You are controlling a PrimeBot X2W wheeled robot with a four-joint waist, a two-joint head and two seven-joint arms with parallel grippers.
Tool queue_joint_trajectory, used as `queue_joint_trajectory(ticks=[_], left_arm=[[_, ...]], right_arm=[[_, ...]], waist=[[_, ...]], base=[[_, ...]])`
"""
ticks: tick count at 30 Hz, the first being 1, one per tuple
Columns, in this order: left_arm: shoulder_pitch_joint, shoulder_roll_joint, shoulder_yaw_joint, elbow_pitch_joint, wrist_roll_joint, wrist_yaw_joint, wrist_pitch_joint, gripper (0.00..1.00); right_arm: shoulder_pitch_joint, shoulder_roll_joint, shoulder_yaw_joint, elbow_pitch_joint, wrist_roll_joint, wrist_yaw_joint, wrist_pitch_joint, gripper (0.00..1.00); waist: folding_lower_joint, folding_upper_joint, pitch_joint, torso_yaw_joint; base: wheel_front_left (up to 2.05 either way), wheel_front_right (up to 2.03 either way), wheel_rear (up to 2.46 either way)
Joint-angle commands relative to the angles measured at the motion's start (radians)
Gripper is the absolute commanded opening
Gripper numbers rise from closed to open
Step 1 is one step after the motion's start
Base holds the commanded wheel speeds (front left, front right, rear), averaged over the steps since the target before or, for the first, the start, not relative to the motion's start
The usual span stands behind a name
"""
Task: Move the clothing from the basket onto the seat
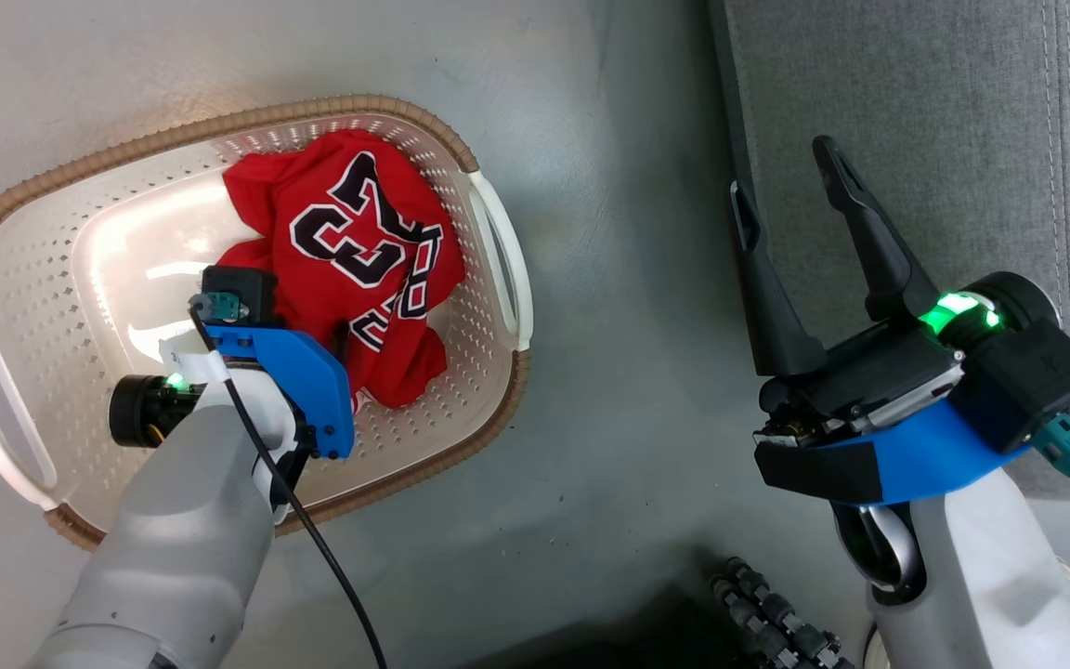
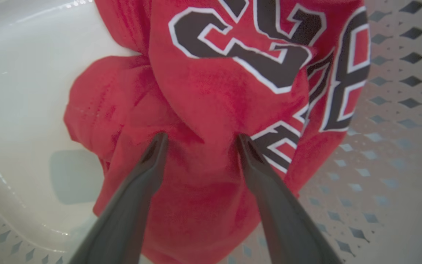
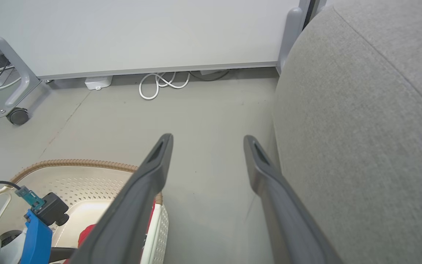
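A crumpled red piece of clothing (image 1: 349, 251) with black white-edged numerals lies in the right half of the cream basket (image 1: 61, 177) on the floor. My left arm reaches down into the basket. In the left wrist view my left gripper (image 2: 200, 137) is open, its fingertips (image 2: 158, 141) touching the red clothing (image 2: 203, 102) with a fold of fabric between them. My right gripper (image 1: 781, 172) is open and empty above the floor, beside the left edge of the grey seat (image 1: 944, 111). The right wrist view shows that gripper (image 3: 207, 138), the seat (image 3: 361, 128) and the basket's rim (image 3: 75, 163).
Grey floor separates the basket from the seat. A white panel on a wheeled frame (image 3: 17, 115) stands beyond, with a coiled white cable (image 3: 159, 82) and a small white box (image 3: 98, 82) at its foot. My dark base (image 1: 776, 613) shows at the head view's bottom edge.
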Motion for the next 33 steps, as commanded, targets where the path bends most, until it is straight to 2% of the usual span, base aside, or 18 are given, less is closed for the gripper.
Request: queue_joint_trajectory(ticks=[1, 4, 5, 6, 7, 23, 28, 33], left_arm=[[-0.019, -0.001, 0.007, 0.012, -0.008, 0.001, 0.006, 1.00], [-0.027, -0.014, 0.007, 0.029, -0.018, -0.006, 0.029, 1.00], [-0.030, -0.014, 0.002, 0.034, -0.017, -0.008, 0.035, 0.78], [-0.033, -0.010, -0.005, 0.038, -0.010, -0.009, 0.036, 0.19], [-0.035, -0.014, -0.010, 0.040, -0.008, -0.010, 0.037, 0.00], [-0.028, -0.039, -0.036, 0.064, -0.026, -0.021, 0.022, 0.00], [0.011, -0.050, -0.040, 0.070, -0.040, -0.024, 0.007, 0.00], [0.058, -0.062, -0.058, 0.054, -0.051, -0.026, -0.024, 0.00]], right_arm=[[-0.012, 0.001, 0.002, 0.002, 0.003, 0.000, -0.008, 1.00], [-0.013, 0.001, 0.001, 0.009, 0.009, 0.000, -0.016, 1.00], [-0.014, 0.001, 0.000, 0.011, 0.011, 0.000, -0.018, 1.00], [-0.014, 0.001, 0.000, 0.013, 0.011, 0.000, -0.018, 1.00], [-0.015, 0.001, 0.000, 0.015, 0.012, 0.000, -0.018, 1.00], [-0.020, 0.001, 0.000, 0.037, -0.008, 0.000, -0.012, 1.00], [-0.013, 0.001, -0.002, 0.068, -0.003, 0.000, -0.021, 1.00], [0.004, 0.000, -0.009, 0.113, -0.003, 0.000, -0.026, 1.00]], waist=[[-0.0001, 0.0000, 0.003, -0.003], [-0.0001, 0.0000, 0.004, -0.006], [-0.0001, 0.0000, 0.004, -0.006], [-0.0001, 0.0000, 0.004, -0.006], [-0.0001, 0.0000, 0.003, -0.005], [-0.0001, 0.0000, -0.041, 0.014], [-0.0001, 0.0000, -0.119, 0.033], [-0.0001, 0.0000, -0.252, 0.058]], base=[[0.00, 0.00, 0.00], [0.00, 0.00, 0.00], [0.00, 0.00, 0.00], [0.00, 0.00, 0.00], [0.00, 0.00, 0.00], [0.00, 0.00, 0.00], [0.00, 0.00, 0.00], [0.00, 0.00, 0.00]])
